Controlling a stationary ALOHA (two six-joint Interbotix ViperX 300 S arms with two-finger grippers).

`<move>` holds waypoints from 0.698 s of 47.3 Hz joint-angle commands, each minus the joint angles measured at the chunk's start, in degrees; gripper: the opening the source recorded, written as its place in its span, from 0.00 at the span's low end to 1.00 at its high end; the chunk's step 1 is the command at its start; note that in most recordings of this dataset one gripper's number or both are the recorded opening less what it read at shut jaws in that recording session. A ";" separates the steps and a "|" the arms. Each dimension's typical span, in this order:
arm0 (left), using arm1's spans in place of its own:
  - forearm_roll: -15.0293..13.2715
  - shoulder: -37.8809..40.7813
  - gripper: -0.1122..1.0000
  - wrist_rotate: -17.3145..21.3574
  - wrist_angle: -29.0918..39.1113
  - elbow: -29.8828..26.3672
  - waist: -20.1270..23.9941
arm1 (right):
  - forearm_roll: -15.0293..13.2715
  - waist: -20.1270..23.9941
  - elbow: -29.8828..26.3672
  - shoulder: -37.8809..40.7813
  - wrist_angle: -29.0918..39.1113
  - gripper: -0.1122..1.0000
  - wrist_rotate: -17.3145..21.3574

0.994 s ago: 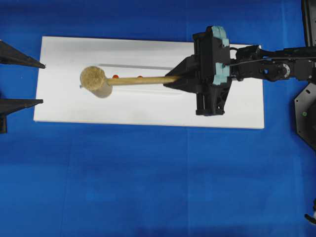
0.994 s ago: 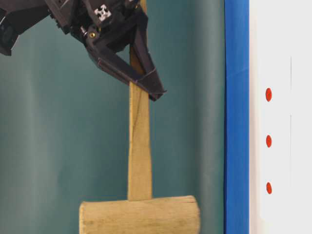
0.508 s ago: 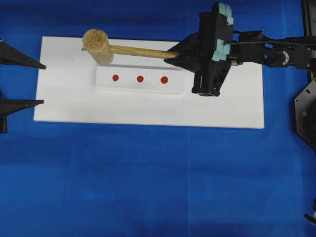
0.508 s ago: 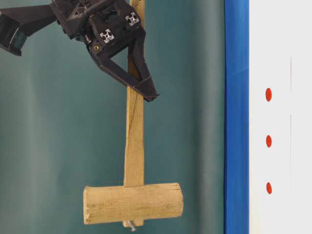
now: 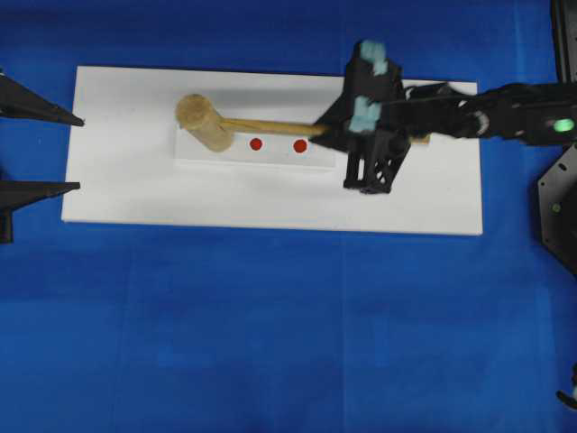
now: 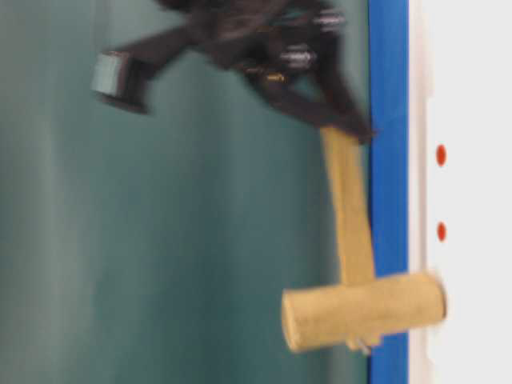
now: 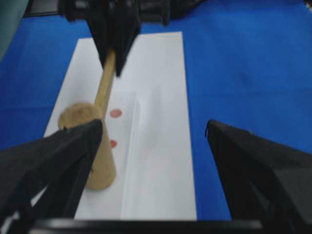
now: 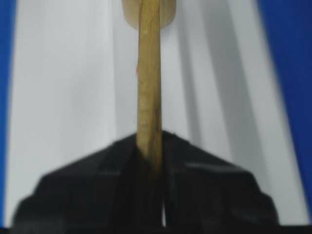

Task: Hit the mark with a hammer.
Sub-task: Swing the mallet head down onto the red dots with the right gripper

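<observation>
The hammer [image 5: 206, 124], a light wooden mallet, lies with its head down on the left end of the raised white strip [image 5: 270, 155]. Its head [image 6: 364, 310] meets the white surface. Two red marks [image 5: 256, 143] [image 5: 300, 145] show beside it, and the head covers the strip's left end. My right gripper [image 5: 325, 131] is shut on the handle [image 8: 148, 87] near its end, blurred by motion. My left gripper [image 5: 79, 152] stands open at the board's left edge, holding nothing. In the left wrist view the hammer head [image 7: 87, 146] sits just behind the left finger.
The white board [image 5: 270, 203] lies on a blue cloth [image 5: 270, 343]. The right arm [image 5: 487, 113] reaches in over the board's right end. Black robot parts [image 5: 559, 207] stand at the right edge.
The right gripper swung the hammer down. Its head dropped from high above the board's far edge onto the strip, covering the leftmost red mark. The left gripper stayed still.
</observation>
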 commanded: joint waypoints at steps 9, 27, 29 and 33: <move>-0.09 0.44 0.87 -0.09 -0.26 -0.70 0.09 | 0.70 -0.09 -0.26 -0.79 -0.18 0.11 -0.09; 0.00 0.35 0.87 -0.09 -0.26 -0.70 0.09 | 0.44 0.44 0.70 -13.01 -0.44 0.11 -0.70; -0.09 0.44 0.87 -0.09 -0.35 -0.70 0.09 | 0.53 0.44 1.76 -15.12 -0.53 0.11 -0.70; -0.09 0.44 0.87 -0.09 -0.26 -0.70 0.09 | 0.53 0.53 4.39 -18.90 -1.41 0.11 -0.62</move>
